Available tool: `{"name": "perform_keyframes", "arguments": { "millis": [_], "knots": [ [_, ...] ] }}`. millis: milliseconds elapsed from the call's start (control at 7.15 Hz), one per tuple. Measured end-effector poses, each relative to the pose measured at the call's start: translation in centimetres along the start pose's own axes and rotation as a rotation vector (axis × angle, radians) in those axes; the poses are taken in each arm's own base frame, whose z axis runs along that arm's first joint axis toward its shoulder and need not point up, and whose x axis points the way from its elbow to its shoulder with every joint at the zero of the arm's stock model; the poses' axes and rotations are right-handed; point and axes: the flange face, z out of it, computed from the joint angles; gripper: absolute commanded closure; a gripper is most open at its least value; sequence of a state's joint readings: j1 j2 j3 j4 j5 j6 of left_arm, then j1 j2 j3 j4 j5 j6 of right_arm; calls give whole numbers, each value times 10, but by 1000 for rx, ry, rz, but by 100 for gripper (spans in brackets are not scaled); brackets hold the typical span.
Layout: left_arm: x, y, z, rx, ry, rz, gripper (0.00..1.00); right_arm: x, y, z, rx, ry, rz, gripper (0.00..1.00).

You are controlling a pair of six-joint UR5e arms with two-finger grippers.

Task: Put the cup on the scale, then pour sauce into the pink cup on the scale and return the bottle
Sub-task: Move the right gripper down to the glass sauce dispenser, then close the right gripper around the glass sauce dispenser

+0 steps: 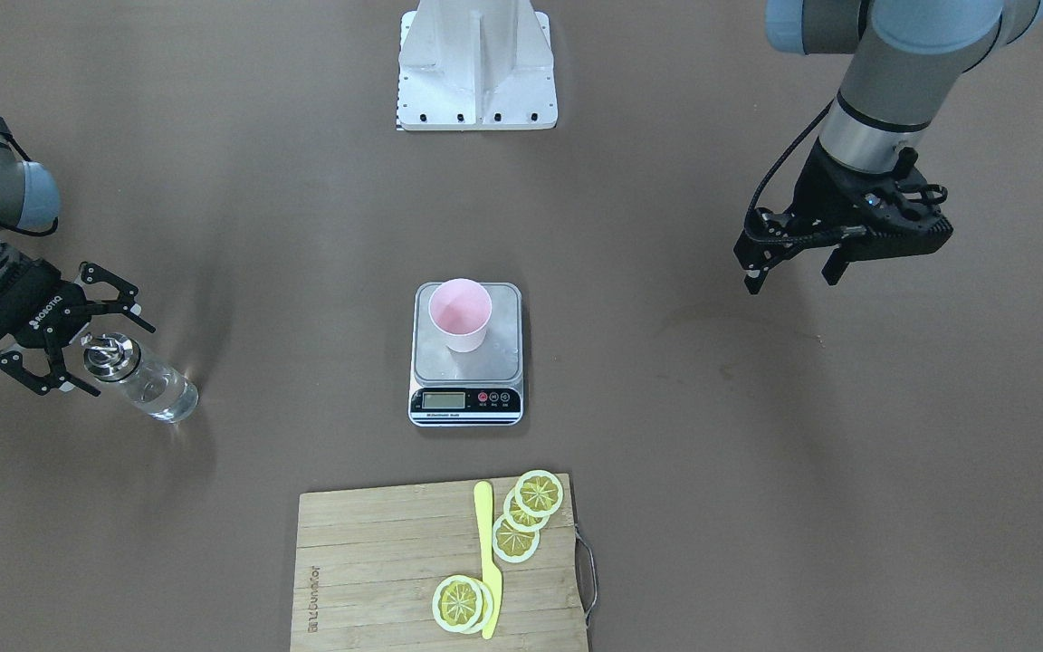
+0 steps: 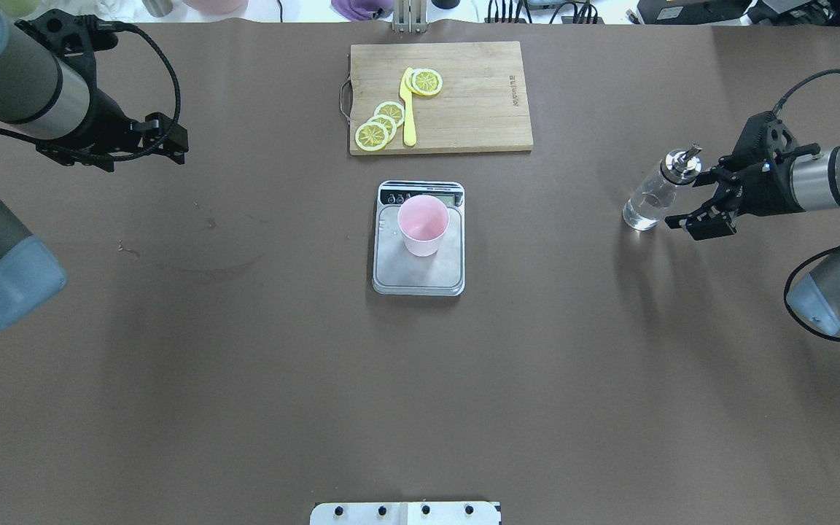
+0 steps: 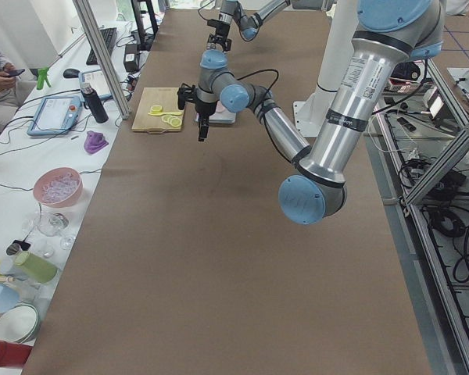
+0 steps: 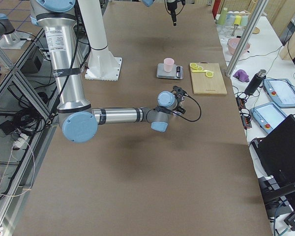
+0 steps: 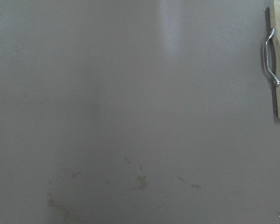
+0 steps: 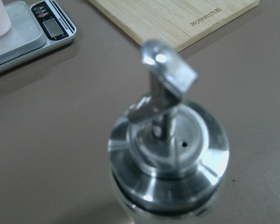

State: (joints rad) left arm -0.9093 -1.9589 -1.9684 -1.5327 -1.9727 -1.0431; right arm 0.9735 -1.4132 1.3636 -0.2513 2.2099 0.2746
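The pale pink cup stands upright on the steel scale at the table's middle. The clear glass bottle stands upright on the table far to my right, with clear sauce in its lower part. Its silver pourer cap fills the right wrist view. My right gripper is open at cap height, one finger on each side of the bottle's top, not closed on it. My left gripper hangs open over bare table, holding nothing.
A wooden cutting board with lemon slices and a yellow knife lies beyond the scale. The robot's white base plate sits at the near edge. Faint stains mark the mat on the left.
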Motion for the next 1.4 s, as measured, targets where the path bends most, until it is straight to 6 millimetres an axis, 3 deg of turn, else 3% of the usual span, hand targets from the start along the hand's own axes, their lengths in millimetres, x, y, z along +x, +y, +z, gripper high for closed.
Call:
{"name": "perform_keyframes", "arguments": {
  "millis": [559,1398],
  "knots": [
    [-1,-5,-4,3,-8,-10,3,-1,23,6,125,27,40,2],
    [-1,-6,-2,1,-13,-13,3,-15,19,21,191,44,66,4]
  ]
}}
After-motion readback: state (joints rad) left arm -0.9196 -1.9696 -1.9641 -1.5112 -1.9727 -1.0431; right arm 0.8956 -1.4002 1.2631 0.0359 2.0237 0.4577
